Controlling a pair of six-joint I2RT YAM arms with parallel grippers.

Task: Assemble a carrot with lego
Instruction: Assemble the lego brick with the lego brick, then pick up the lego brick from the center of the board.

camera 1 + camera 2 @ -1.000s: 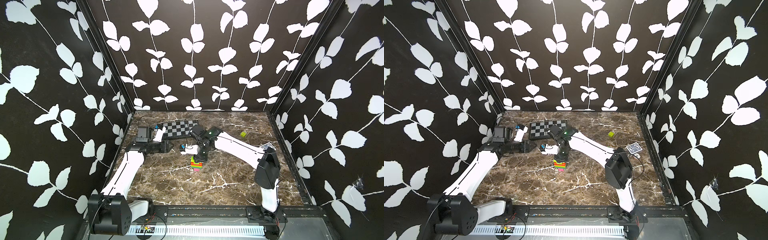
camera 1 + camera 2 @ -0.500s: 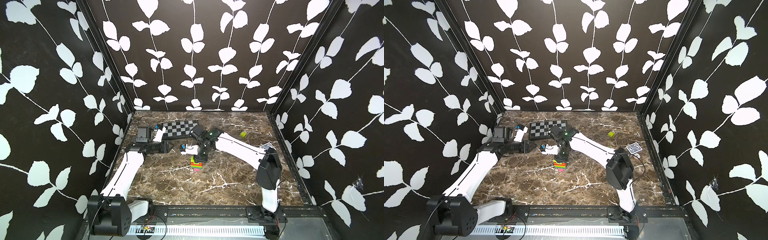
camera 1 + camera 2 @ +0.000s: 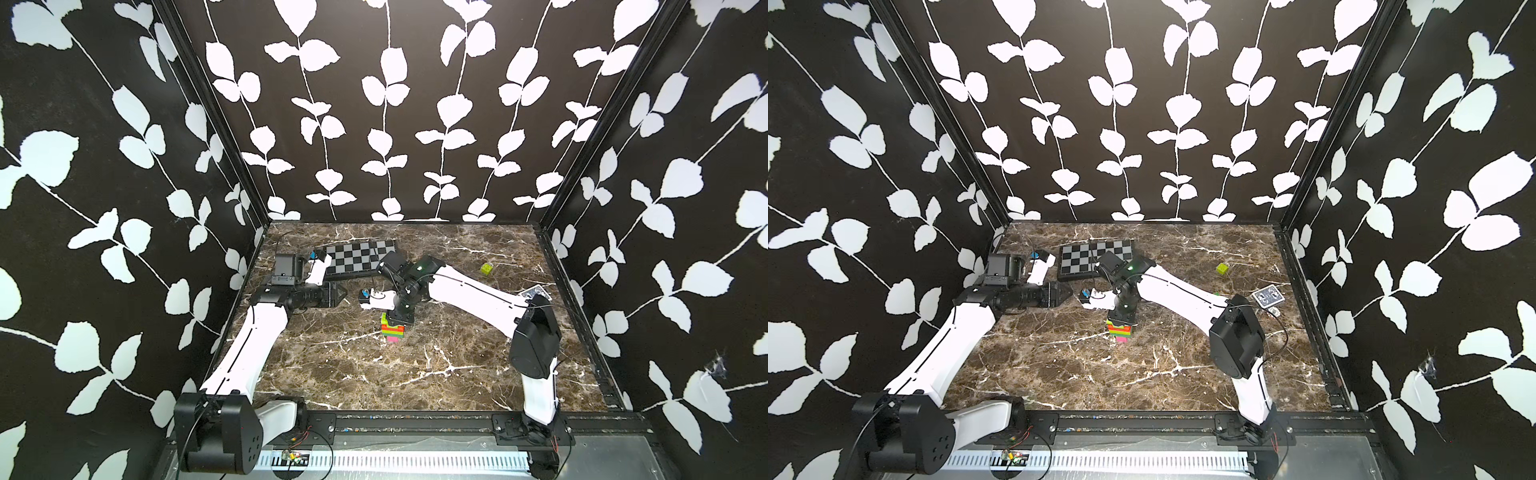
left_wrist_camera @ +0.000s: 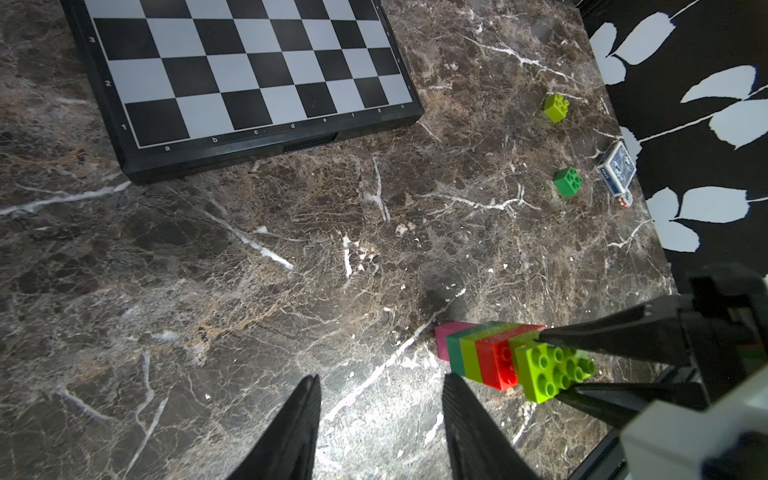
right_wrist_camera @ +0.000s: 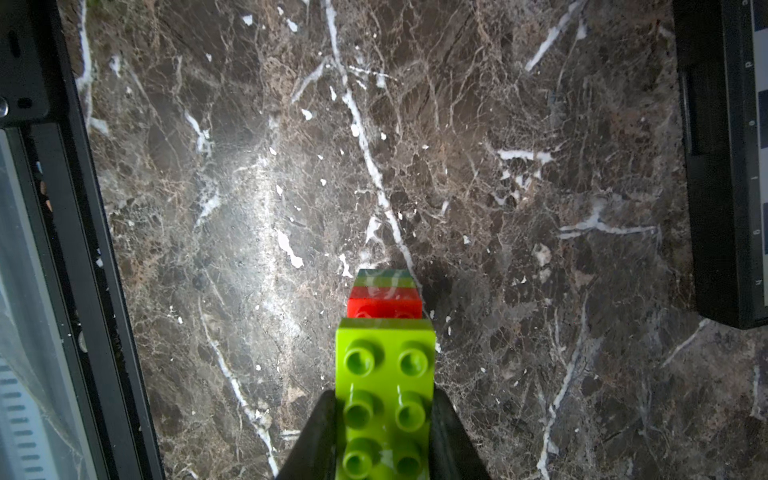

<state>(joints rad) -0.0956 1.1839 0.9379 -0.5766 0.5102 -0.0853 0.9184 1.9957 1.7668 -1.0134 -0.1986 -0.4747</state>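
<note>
The carrot (image 3: 392,330) stands upright on the marble in both top views, its pink tip down, with green, lime and red bands above. A lime lego brick (image 5: 386,399) sits on its top, and my right gripper (image 5: 384,419) is shut on that brick from above. The left wrist view shows the same stack (image 4: 490,353) with the right gripper's fingers (image 4: 602,340) on either side of the lime brick. My left gripper (image 4: 380,378) is open and empty, over the table beside the stack. Loose lego lies far right: a lime brick (image 4: 556,107) and a green brick (image 4: 567,181).
A chequered board (image 3: 357,257) lies at the back, just behind both wrists. A blue card box (image 3: 534,293) rests near the right wall. The black wall with white leaves closes in on three sides, and a black rail (image 5: 83,249) runs along the front edge.
</note>
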